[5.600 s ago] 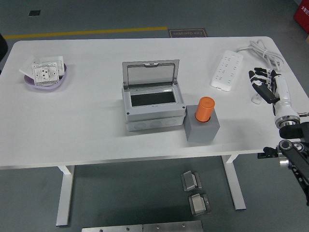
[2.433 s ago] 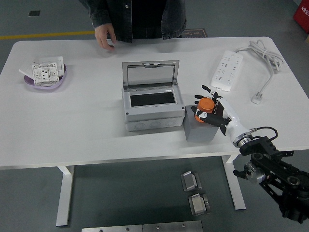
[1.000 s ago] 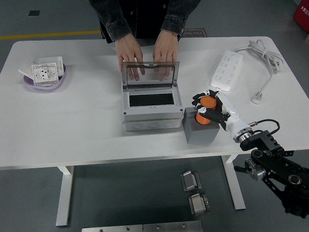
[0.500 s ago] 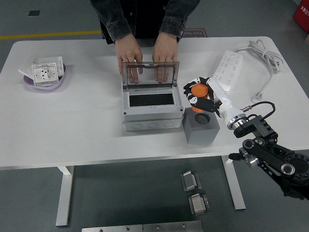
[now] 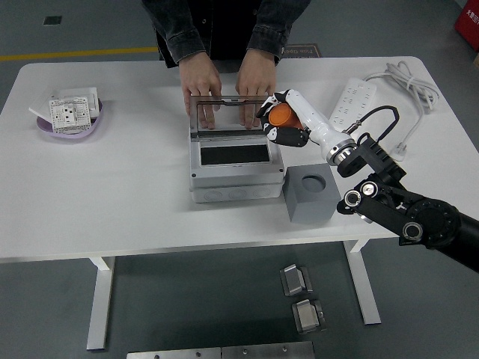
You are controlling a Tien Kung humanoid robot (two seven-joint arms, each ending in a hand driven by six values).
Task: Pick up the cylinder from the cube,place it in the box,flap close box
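My right hand point(image 5: 278, 121) is shut on the orange cylinder point(image 5: 281, 116), holding it in the air over the right rim of the grey box point(image 5: 233, 168). The box stands with its clear lid point(image 5: 230, 112) raised; its dark inside point(image 5: 229, 154) shows. The grey cube point(image 5: 311, 194) sits right of the box with its round hole bare. A person at the far side rests both hands point(image 5: 200, 81) on the table behind the lid. My left arm is out of view.
A purple dish point(image 5: 54, 126) with white socket plates sits far left. A white power strip point(image 5: 346, 103) and its cable point(image 5: 400, 75) lie at the back right. My right forearm point(image 5: 389, 202) hangs over the table's front right edge.
My right hand lifted the cylinder out of the cube and carried it up and left to the box's right rim. The person's hands came onto the table behind the lid.
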